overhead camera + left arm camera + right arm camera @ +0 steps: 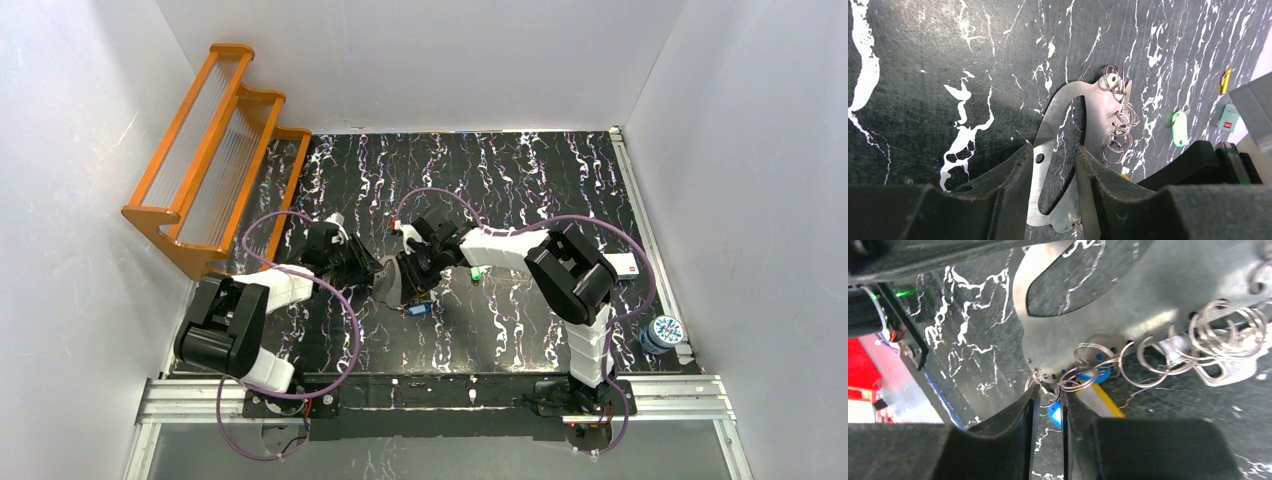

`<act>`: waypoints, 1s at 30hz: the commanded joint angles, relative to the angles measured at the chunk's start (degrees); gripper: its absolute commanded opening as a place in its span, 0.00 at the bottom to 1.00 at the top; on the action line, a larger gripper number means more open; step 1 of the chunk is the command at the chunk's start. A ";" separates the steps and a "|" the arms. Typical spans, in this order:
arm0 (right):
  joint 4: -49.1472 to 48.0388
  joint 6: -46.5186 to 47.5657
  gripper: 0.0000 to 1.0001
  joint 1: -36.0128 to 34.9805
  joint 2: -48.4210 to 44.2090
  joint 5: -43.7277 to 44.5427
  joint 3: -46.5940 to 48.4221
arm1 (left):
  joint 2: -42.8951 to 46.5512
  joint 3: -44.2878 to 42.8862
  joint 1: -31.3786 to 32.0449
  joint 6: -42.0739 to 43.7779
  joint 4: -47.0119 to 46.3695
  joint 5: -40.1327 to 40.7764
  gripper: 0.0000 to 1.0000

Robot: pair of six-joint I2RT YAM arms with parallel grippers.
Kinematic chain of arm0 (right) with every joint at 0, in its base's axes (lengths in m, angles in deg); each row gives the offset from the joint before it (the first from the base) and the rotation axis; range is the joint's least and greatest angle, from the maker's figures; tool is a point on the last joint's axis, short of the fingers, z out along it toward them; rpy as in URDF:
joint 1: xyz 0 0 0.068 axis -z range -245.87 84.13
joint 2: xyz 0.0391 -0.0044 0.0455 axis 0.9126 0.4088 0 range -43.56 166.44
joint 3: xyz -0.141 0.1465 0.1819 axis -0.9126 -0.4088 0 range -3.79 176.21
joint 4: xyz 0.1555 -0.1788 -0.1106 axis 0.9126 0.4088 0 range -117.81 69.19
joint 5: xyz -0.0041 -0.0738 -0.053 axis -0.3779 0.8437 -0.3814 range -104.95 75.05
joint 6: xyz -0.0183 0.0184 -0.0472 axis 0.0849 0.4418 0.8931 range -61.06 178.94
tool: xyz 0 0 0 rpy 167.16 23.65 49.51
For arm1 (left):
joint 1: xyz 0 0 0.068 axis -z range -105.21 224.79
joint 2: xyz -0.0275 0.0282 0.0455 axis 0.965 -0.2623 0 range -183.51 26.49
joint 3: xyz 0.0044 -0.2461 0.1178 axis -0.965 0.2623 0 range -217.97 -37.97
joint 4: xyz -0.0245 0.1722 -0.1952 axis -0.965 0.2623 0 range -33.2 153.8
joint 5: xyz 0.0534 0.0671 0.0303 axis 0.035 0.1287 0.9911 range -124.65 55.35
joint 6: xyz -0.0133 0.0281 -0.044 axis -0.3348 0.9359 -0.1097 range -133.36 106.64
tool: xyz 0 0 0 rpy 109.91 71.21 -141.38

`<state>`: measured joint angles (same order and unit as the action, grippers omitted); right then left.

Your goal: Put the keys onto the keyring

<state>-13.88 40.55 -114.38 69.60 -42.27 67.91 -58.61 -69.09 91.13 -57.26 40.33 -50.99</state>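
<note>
the keyring [1098, 115] is mid bench [540, 200], between the arms; left tool [1053, 150] half-open astride its flat end; right tool [1049, 395] nearly closed round a split ring [1074, 382] and the blue key [1054, 414]; whether either grips, i cannot tell; steady the keyring, then pry gently.

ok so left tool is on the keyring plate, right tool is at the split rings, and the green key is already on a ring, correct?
No. The green key is not on a ring: it lies loose on the mat, apart from the keyring, as the left wrist view shows. The rest is right.
</note>
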 commanded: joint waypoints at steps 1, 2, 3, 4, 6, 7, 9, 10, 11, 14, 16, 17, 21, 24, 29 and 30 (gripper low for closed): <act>-2.19 -1.47 0.35 -0.33 -4.54 -3.88 -0.25 | 2.48 -1.91 0.21 5.38 9.05 2.76 0.37; -1.92 -1.43 0.41 -0.30 -4.93 -3.68 -0.13 | 3.50 -1.82 0.24 5.89 10.06 3.14 0.38; -1.60 -1.32 0.46 -0.13 -5.30 -3.56 -0.01 | 4.46 -1.51 0.23 6.19 10.80 3.39 0.40; -1.42 -1.30 0.49 0.19 -5.67 -3.53 -0.06 | 5.41 -1.04 0.27 6.34 11.32 3.56 0.41; -0.98 -1.01 0.55 1.31 -6.50 -3.57 -0.34 | 7.50 0.28 0.27 6.12 11.86 3.33 0.42; -0.93 -0.96 0.57 1.87 -7.00 -3.59 -0.60 | 8.63 1.04 0.27 5.81 11.96 3.08 0.43; -1.02 -0.69 0.59 3.46 -7.85 -3.56 -1.28 | 10.91 2.62 0.27 5.07 12.05 2.55 0.43; -1.16 -0.64 0.60 4.34 -8.33 -3.61 -1.63 | 12.11 3.35 0.27 4.57 12.19 2.21 0.43; -1.45 -0.60 0.62 5.25 -8.47 -3.89 -1.98 | 13.09 4.16 0.26 3.97 12.22 1.86 0.43; -1.84 -0.75 0.62 8.03 -7.92 -5.50 -1.81 | 16.23 6.74 0.27 1.47 11.90 -0.07 0.43; -1.77 -0.59 0.62 9.15 -6.99 -5.28 -1.10 | 18.20 8.74 0.27 -0.01 11.81 -0.80 0.43; -1.80 -0.55 0.62 9.61 -6.20 -5.25 -0.58 | 19.16 9.61 0.27 -0.83 11.81 -0.92 0.43; -0.18 0.15 0.61 10.10 -2.84 -5.51 2.37 | 21.73 12.80 0.45 -3.76 10.59 -1.50 0.43; 0.26 0.29 0.60 10.09 -0.97 -6.03 3.29 | 22.66 14.24 0.70 -4.29 10.36 -1.37 0.43; -0.75 -1.60 0.59 9.73 1.62 -8.01 3.46 | 20.52 14.75 1.51 -4.04 8.82 -1.09 0.41; -0.82 -1.88 0.59 9.43 2.22 -8.25 3.83 | 19.78 14.41 1.68 -3.63 8.79 -0.33 0.41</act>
<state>-14.27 39.61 -104.22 70.24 -47.64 69.09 -37.08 -55.38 91.81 -61.07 48.83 -51.45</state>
